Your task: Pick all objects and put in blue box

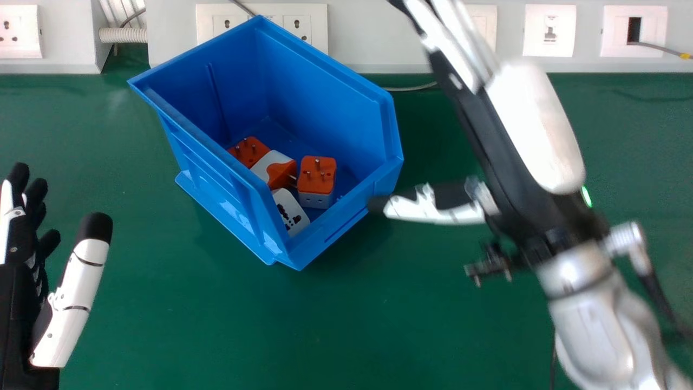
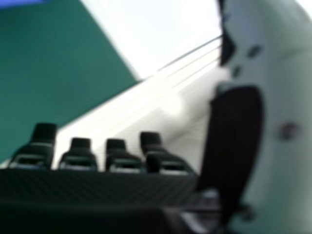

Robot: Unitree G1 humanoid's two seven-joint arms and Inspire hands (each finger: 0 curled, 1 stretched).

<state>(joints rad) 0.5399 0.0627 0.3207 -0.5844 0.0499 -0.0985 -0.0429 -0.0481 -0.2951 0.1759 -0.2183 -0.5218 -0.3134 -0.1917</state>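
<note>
Bright light glares off my right hand [image 1: 533, 124]; soft shadow hugs the blue box [image 1: 216, 189] on the tabletop [image 1: 325, 325], white glare beyond its edge.

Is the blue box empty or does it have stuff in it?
It has stuff in it: the box holds orange and white plugs.

**Occlusions, crops and blur**

Head view: the right hand [image 1: 533, 130] is blurred, and I lose its fingertips past the top edge; its forearm [image 1: 590, 325] is cut off at bottom right. Left hand [image 1: 76, 298] cropped by the left edge. The wall of the blue box [image 1: 330, 92] hides parts of the orange adapter [image 1: 250, 152] and white adapter [image 1: 291, 212]. Socket panel [image 1: 316, 11] partly covered by the box. Right hand view: pale shapes beyond the surface [image 2: 53, 73] too blurred for me to identify.
</note>
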